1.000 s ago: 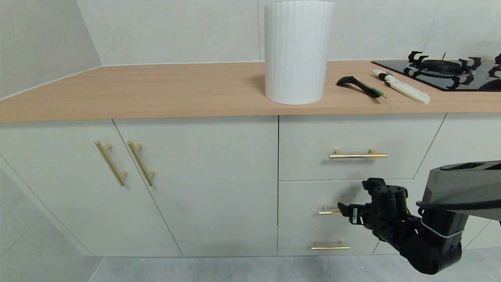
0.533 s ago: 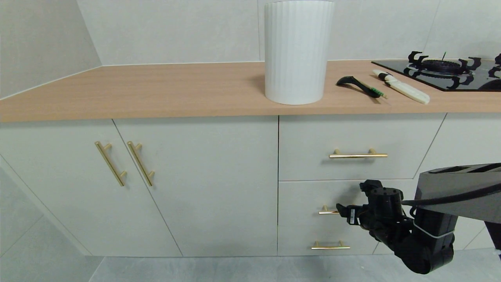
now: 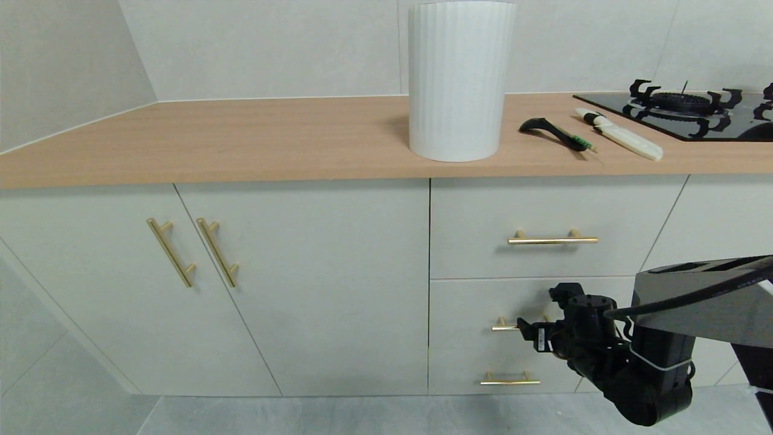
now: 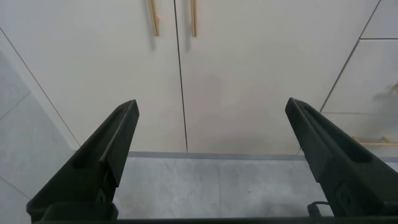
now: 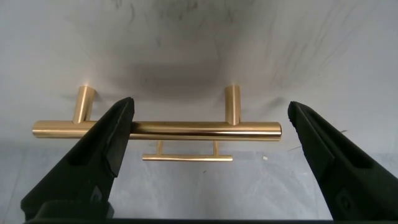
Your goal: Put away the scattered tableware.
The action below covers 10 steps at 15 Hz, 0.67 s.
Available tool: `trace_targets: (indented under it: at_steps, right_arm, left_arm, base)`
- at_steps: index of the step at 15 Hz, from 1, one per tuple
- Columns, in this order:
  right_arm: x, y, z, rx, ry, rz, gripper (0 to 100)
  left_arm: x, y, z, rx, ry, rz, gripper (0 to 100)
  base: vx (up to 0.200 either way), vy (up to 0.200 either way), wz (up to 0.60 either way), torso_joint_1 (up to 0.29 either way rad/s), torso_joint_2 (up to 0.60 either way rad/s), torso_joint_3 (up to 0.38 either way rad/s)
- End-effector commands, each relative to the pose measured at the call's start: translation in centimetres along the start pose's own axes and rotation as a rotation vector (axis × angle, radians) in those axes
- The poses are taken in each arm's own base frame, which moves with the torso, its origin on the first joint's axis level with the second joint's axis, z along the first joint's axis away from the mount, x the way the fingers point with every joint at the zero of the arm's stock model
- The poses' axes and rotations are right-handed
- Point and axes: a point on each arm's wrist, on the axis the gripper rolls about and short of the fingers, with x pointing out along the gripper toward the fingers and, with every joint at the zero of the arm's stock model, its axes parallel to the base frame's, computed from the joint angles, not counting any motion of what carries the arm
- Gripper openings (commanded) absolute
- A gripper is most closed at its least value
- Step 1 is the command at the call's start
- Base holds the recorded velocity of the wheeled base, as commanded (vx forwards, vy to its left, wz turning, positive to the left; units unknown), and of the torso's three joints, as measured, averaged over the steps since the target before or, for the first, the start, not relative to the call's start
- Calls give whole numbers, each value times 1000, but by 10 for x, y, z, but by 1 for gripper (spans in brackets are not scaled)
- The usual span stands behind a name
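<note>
On the wooden countertop (image 3: 241, 136) lie a black utensil with a green-banded handle (image 3: 552, 132) and a white knife (image 3: 622, 138), to the right of a tall white ribbed container (image 3: 457, 84). My right gripper (image 3: 537, 317) is low, in front of the middle drawer, at its brass handle (image 3: 504, 327). In the right wrist view the right gripper (image 5: 208, 112) is open, its left finger in front of that handle's bar and its right finger beyond the handle's right end, close to it and not touching. My left gripper (image 4: 211, 106) is open and holds nothing, facing the cabinet doors near the floor.
A black gas hob (image 3: 682, 106) occupies the counter's far right. The top drawer handle (image 3: 552, 240) is above my right gripper and the bottom drawer handle (image 3: 509, 380) below. Two cabinet door handles (image 3: 171, 252) sit at the left. All drawers and doors are closed.
My right arm has shifted left and slightly down, bringing its gripper closer to the middle drawer handle. The things on the counter have not moved.
</note>
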Motion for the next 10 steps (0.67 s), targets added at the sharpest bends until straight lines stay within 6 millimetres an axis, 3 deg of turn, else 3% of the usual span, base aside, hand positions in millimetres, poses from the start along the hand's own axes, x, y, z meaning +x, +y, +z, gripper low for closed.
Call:
trace_targets:
  at_steps: [1,10]
  right_arm:
    - [1,0,-6,-8,23,-2,100]
    - [-4,-2,-9,-22,43,-5,100]
  left_arm:
    - [0,0,0,-1,-1,1,100]
    - [0,0,0,-1,1,1,100]
  base:
    - [0,0,0,0,0,0]
    - [0,0,0,0,0,0]
